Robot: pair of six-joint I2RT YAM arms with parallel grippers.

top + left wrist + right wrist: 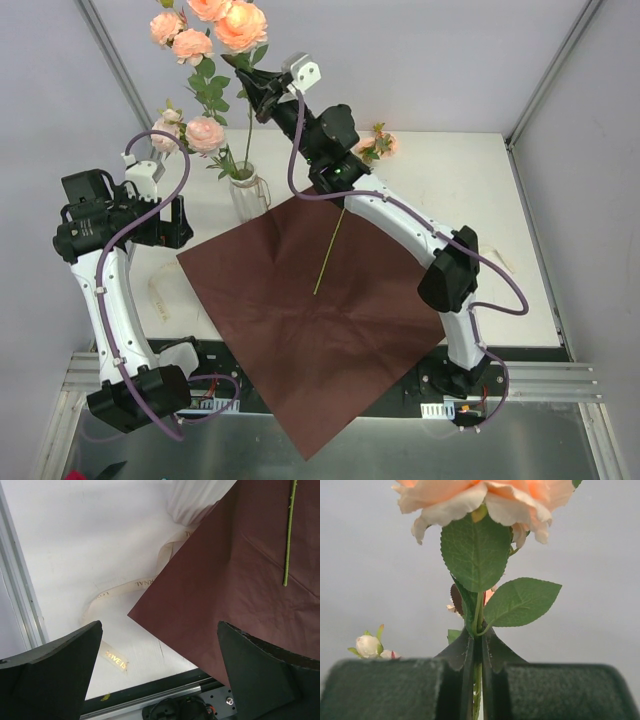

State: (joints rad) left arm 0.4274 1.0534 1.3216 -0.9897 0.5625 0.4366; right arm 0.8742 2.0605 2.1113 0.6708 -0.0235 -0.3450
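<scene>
I see brown paper (310,330) spread across the table (480,180) | my right gripper (477,655) clenched on the peach rose (480,500) stem, raised beside the vase (250,190) flowers | left gripper (157,630) released, hovering over paper's corner near ribbon (125,586) | bare stem (330,250) lying on paper

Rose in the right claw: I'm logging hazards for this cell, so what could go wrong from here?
1. The right claw pinches only the thin stem below the leaves; the rose might twist or slip.
2. It sits close to the other roses in the vase; leaves could snag and tip it.
3. The stem's lower end may drag the vase.
</scene>
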